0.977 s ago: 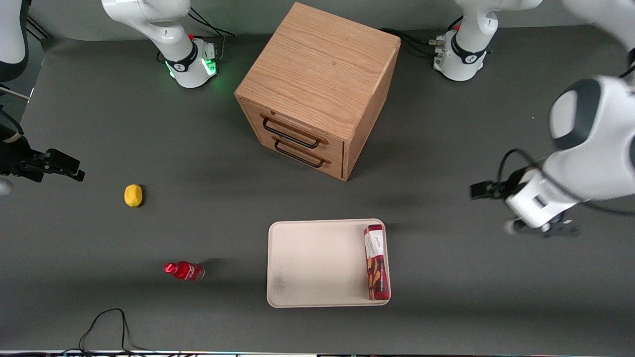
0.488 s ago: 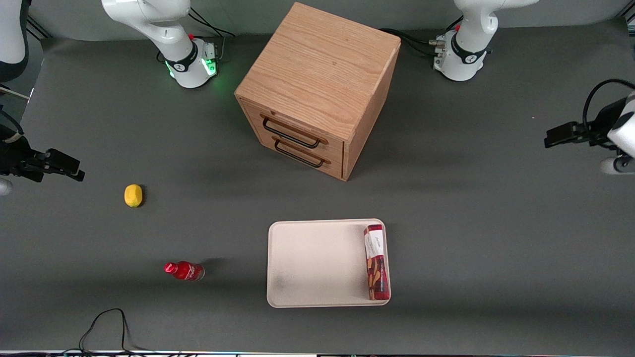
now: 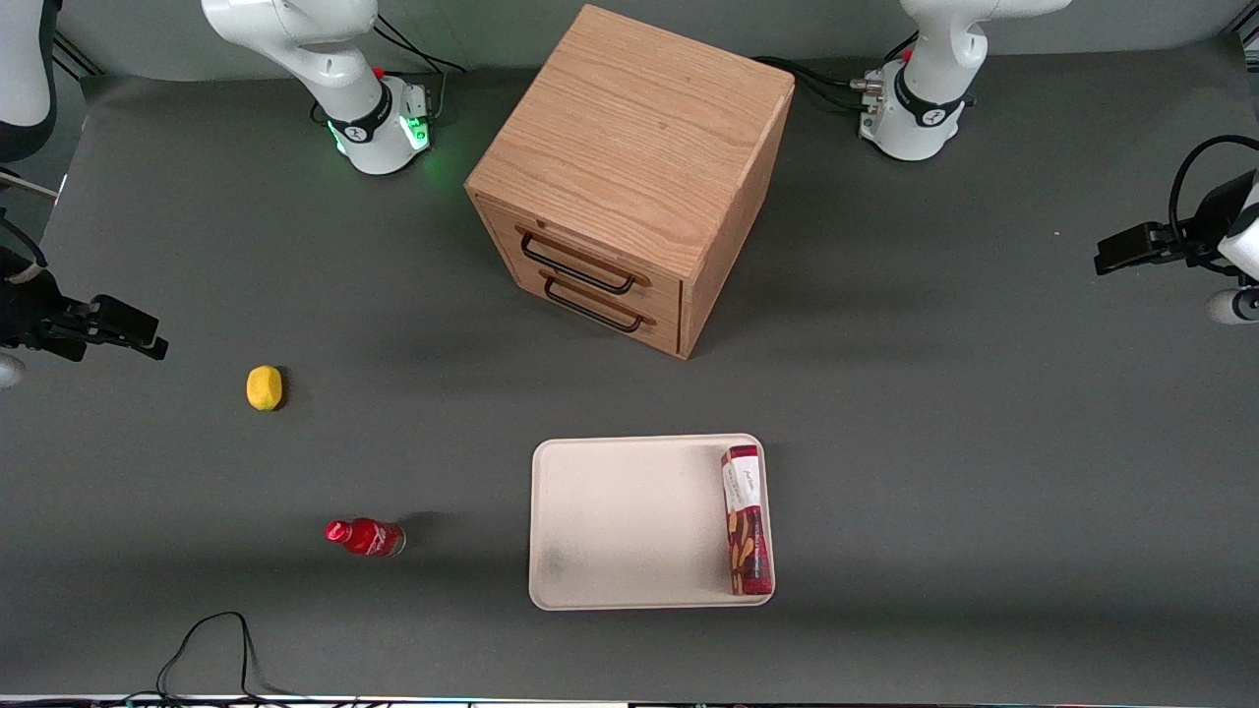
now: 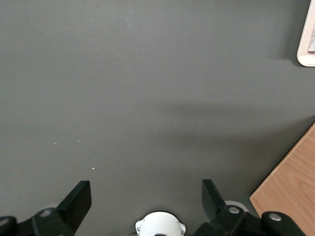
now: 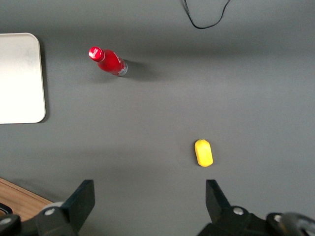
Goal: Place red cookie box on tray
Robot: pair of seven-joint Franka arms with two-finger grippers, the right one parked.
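The red cookie box [image 3: 747, 519] lies flat on the cream tray [image 3: 620, 521], along the tray's short side toward the working arm's end. Its white end points away from the front camera. My left gripper [image 3: 1121, 252] hangs over bare table at the working arm's end, well apart from the tray and farther from the front camera than it. In the left wrist view the gripper [image 4: 144, 195] is open and empty above the dark mat, and a corner of the tray [image 4: 305, 55] shows at the frame's edge.
A wooden two-drawer cabinet [image 3: 629, 177] stands mid-table, farther from the front camera than the tray; its corner shows in the left wrist view [image 4: 290, 189]. A small red bottle [image 3: 365, 537] and a yellow lemon [image 3: 264, 387] lie toward the parked arm's end.
My left arm has pulled away from the tray toward its own end of the table and farther from the front camera. The box stays on the tray.
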